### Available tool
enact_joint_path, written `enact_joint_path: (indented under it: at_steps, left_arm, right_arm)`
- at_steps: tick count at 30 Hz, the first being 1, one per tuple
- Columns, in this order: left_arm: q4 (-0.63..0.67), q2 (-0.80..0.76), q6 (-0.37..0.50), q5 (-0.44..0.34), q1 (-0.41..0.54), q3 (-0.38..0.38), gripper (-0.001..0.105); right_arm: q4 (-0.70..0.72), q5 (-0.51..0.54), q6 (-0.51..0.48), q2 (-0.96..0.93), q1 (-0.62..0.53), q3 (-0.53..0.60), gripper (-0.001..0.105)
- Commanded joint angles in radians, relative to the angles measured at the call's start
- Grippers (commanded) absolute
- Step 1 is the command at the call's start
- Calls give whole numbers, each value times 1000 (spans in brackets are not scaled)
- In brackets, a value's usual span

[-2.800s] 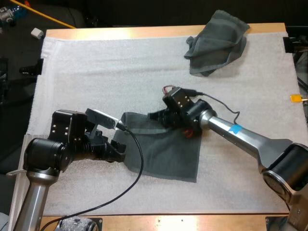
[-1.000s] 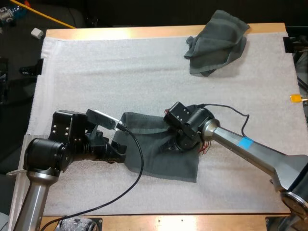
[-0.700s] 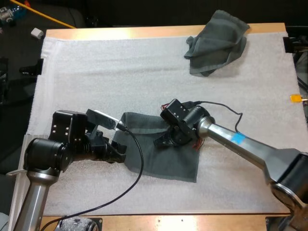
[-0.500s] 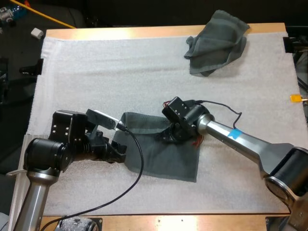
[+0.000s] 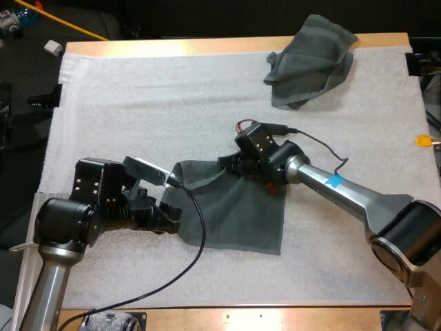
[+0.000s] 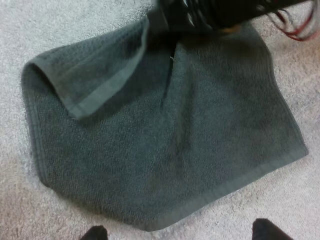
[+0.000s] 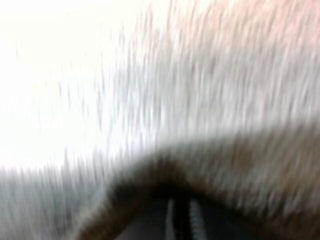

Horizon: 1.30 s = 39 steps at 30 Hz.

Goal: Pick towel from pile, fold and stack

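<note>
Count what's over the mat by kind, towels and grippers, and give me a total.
Dark grey-green towels: 2, the crumpled towel and the half-folded towel
Grippers: 2, the left gripper and the right gripper
Total: 4

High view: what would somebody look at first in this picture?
Most likely the flat towel in the middle of the white mat, with the right hand pinching a folded-over flap at its far edge. Next come the crumpled towel at the mat's far right corner and the left hand, open at the flat towel's left edge.
</note>
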Motion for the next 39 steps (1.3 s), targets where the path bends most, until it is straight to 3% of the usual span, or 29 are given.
enact_joint_path:
  at_steps: [1,4,10,16,18,31,39]
  left_arm:
    - [7,-5,-1,7,-2,-5,56]
    - [8,-6,1,8,-2,-6,57]
    - [8,-10,2,7,-4,-6,57]
    - [4,-7,3,8,-4,-6,57]
    - [-1,-2,0,8,-4,-4,57]
    - [2,-2,3,17,-6,-4,57]
    - [47,-10,7,18,-6,-3,57]
  right_arm:
    - [-171,63,87,22,-38,-34,0]
    - [-194,106,57,22,-50,-86,0]
    - [-109,144,-29,-40,-48,-147,0]
    - [108,169,-126,-183,-38,-155,0]
    - [44,152,-116,-174,-41,-158,0]
    - [545,135,-245,-476,20,-158,0]
    - [693,213,-231,-629,105,-141,0]
